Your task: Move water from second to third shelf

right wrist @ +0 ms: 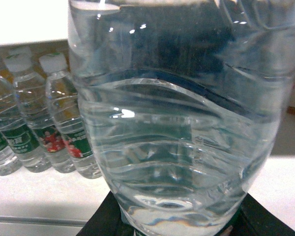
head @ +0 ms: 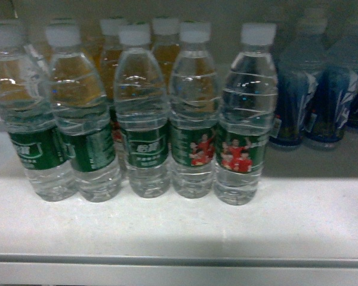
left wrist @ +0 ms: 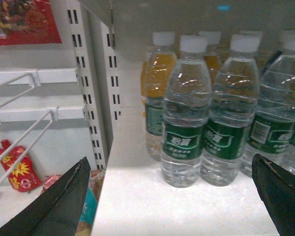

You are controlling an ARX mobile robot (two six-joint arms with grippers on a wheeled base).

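White store shelf (head: 179, 232), dim lighting, and a front row of water bottles (head: 143, 119) lined up shoulder to shoulder with orange-drink bottles (left wrist: 160, 73) tucked behind them.

The one that matters is the water bottle (right wrist: 177, 147) filling the right wrist view. It sits deep between the jaws of the right gripper (right wrist: 179, 228), the dark jaw bases hug its lower body on both sides, and I'd call that a clamp on it, though the tips themselves are hidden behind the plastic. The shelved row is off to the left of those jaws and further back, well apart from the held bottle. I can't see this bottle or either gripper from the head camera.

The left gripper (left wrist: 179, 206) is spread wide with nothing in it. The nearest green-label bottle stands ahead of its jaws, roughly centred between them, not touching.

Handling-wise: it looks full, so it'll have real weight and slosh a bit if swung. The thin ribbed plastic is slick and gives under pressure, so squeeze too hard and it dents, too soft and it slides. My guess is that the ribbed waist around the label is the sane place to hold, since the ribs give the pads something to bite. Keep it upright on the way to the third shelf.
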